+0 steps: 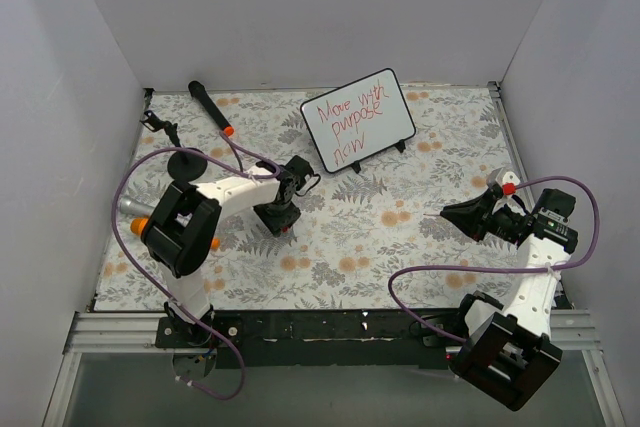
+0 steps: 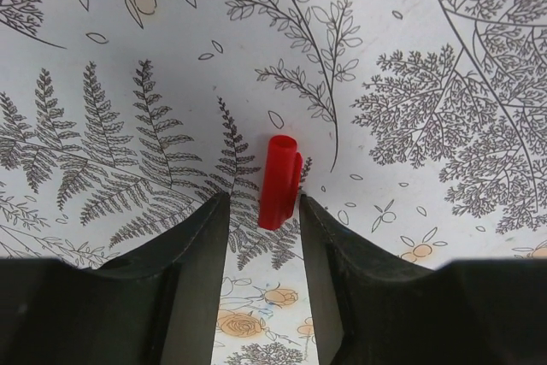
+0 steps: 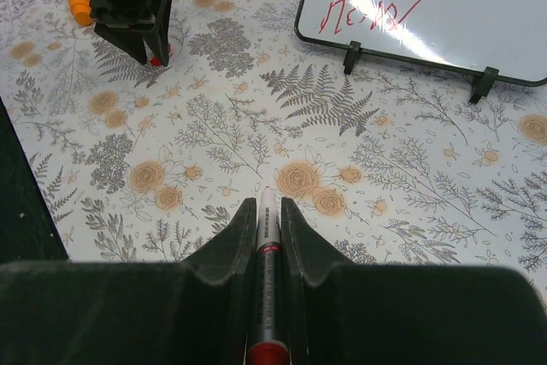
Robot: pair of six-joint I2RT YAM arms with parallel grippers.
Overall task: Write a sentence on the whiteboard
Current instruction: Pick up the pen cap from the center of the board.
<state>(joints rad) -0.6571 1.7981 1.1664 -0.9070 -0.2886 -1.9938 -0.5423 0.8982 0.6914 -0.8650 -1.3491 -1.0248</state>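
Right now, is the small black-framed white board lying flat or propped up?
Propped up: the whiteboard stands tilted on two black feet on the floral table.

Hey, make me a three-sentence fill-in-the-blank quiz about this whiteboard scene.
1. The sentence on the whiteboard begins with the word ___.
2. The right gripper is shut on a ___.
3. The left gripper has its fingers on either side of a red ___.
Missing words: Move; marker; cap.

You had one text to read: the sentence (image 1: 346, 119), in red marker on the whiteboard (image 1: 393, 115), said "Move with purpose now" over three slanted lines.
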